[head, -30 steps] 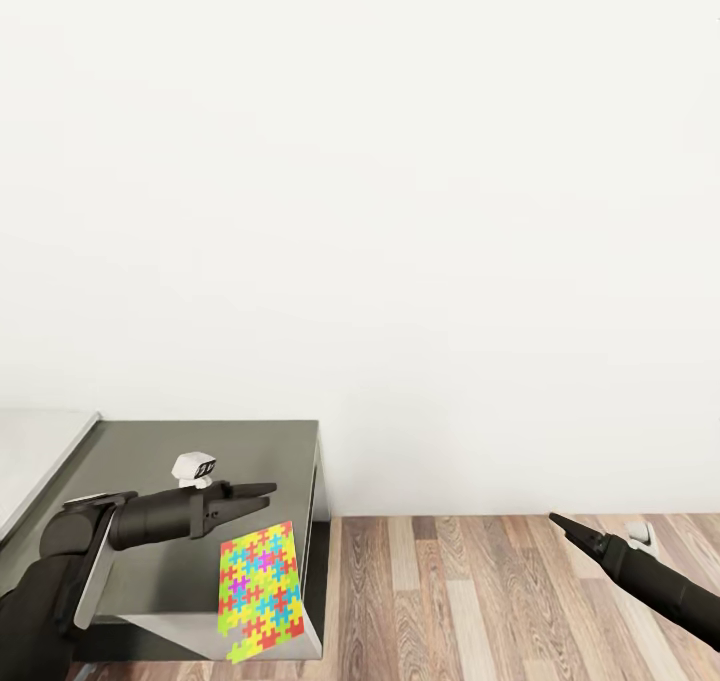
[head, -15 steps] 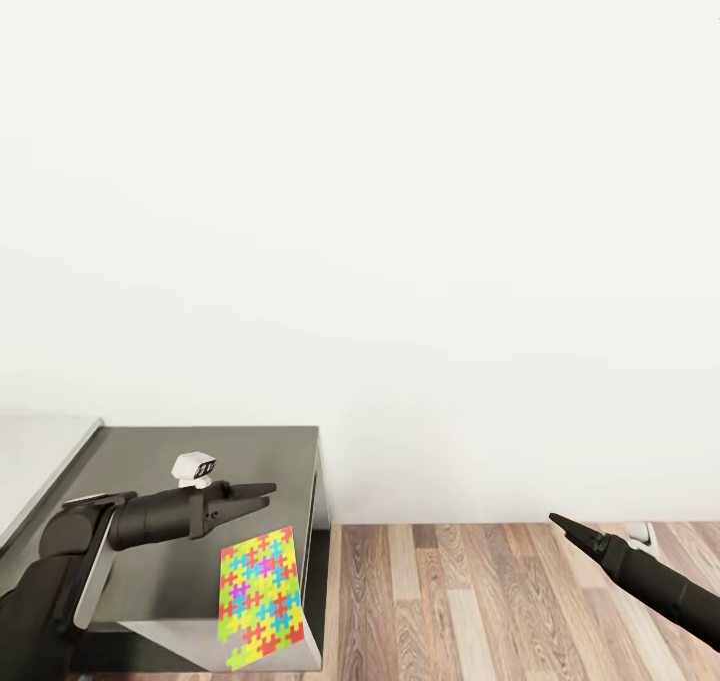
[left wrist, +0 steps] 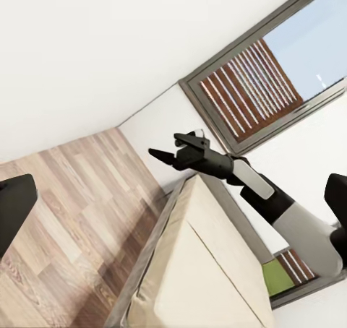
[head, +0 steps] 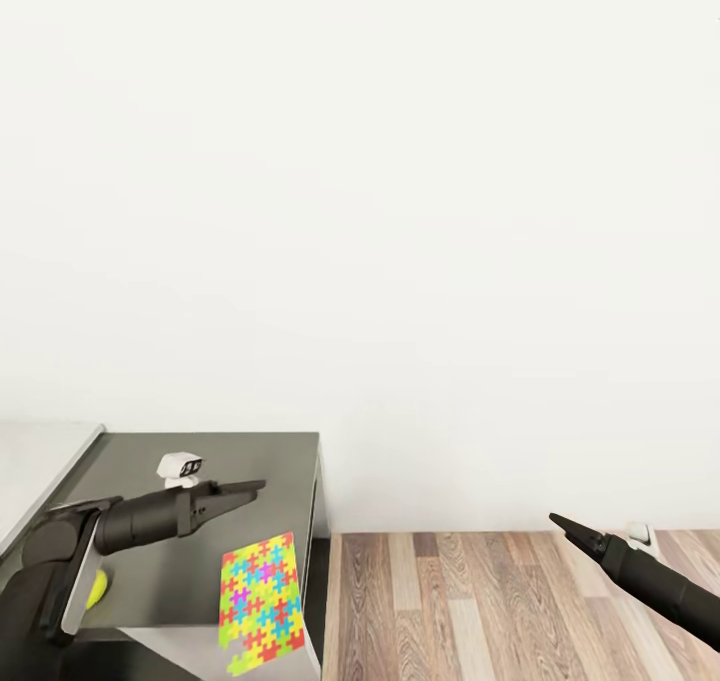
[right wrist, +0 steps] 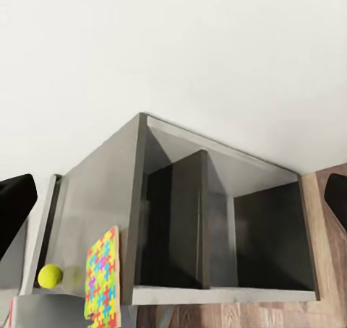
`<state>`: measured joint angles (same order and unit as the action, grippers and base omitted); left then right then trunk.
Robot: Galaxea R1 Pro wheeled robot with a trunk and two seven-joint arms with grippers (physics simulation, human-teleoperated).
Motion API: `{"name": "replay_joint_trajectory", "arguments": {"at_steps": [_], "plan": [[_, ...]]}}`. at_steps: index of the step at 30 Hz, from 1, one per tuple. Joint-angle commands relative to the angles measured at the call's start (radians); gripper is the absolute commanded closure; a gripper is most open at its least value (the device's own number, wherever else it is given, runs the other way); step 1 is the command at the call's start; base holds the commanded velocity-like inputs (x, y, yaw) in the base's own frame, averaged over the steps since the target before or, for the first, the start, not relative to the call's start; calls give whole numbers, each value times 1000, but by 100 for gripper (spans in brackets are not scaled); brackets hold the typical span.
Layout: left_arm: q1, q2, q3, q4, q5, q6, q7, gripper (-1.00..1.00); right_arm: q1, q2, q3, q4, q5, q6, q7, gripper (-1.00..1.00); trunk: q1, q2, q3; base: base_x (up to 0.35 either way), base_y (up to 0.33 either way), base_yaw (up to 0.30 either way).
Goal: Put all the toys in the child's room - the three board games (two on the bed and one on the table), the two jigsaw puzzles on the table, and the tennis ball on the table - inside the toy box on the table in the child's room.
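A dark grey cabinet (head: 200,461) stood low against the wall, its top mostly bare. A jigsaw puzzle (head: 260,601) lay at its front corner and a tennis ball (head: 97,588) near its front edge. Open wooden floor (head: 470,601) lay beside it.

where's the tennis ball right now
In the head view the tennis ball sits low at the left on the dark grey cabinet, partly behind the left arm, with the jigsaw puzzle to its right.
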<state>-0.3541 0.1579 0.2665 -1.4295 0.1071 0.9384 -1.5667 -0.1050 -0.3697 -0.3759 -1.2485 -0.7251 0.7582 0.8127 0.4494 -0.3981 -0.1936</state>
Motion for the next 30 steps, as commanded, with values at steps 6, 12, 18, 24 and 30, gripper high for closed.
{"name": "replay_joint_trajectory", "arguments": {"at_steps": [6,12,18,24,30], "plan": [[2,0,13,0,15,11,-4,-100,-1,0,0,1,-3,6,1,-100,1,-2,8,0,147,0],[4,0,16,0,21,11,-4,-100,-1,0,0,1,-4,7,1,-100,1,-2,16,0,94,0],[5,0,17,0,22,11,-4,-100,-1,0,0,1,-5,7,-3,-100,1,-2,19,0,25,0],[6,-1,16,-1,23,11,-4,-100,-1,0,1,1,-5,7,-8,-100,1,-2,19,36,90,0],[6,-1,15,-1,23,11,-4,-100,-1,0,1,1,-4,6,-12,-100,1,-2,20,85,128,0]]}}
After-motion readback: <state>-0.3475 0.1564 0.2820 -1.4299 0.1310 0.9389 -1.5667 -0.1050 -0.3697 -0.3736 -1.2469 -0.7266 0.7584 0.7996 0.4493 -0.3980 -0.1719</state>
